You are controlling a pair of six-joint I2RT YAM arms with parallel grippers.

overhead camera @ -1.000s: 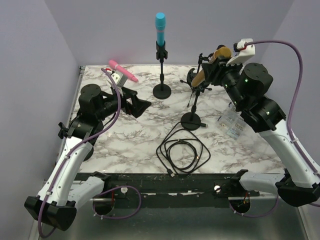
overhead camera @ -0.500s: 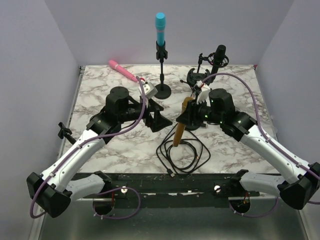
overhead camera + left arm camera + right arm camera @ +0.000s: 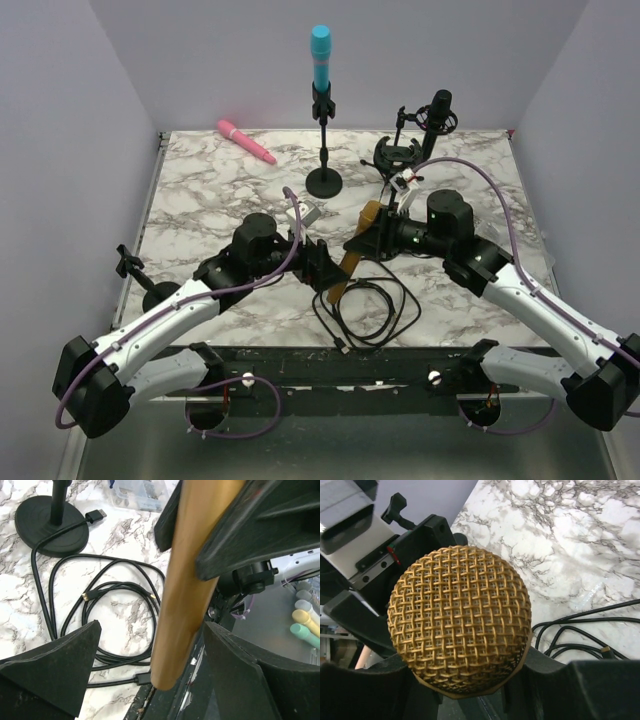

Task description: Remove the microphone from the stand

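Observation:
The gold microphone (image 3: 352, 255) hangs tilted over the front middle of the table, off its stand. My right gripper (image 3: 368, 238) is shut on its upper body; the mesh head (image 3: 460, 625) fills the right wrist view above the gripper (image 3: 465, 685). My left gripper (image 3: 325, 272) is open, with its fingers on either side of the handle's lower end (image 3: 182, 590). A gap shows only on the left of the handle in the left wrist view, with the right-hand finger close to it. The stand's round black base (image 3: 49, 525) sits on the marble behind.
A coiled black cable (image 3: 365, 310) lies under both grippers. A blue microphone (image 3: 320, 58) stands on a stand at the back centre. A pink one (image 3: 246, 142) lies at the back left. A black studio microphone (image 3: 438, 108) is at the back right. A clear plastic box (image 3: 135, 492) is beside the stand base.
My right gripper has carried the gold microphone from the back right down to the front centre. My left gripper has swung in from the left and now brackets the handle's lower end.

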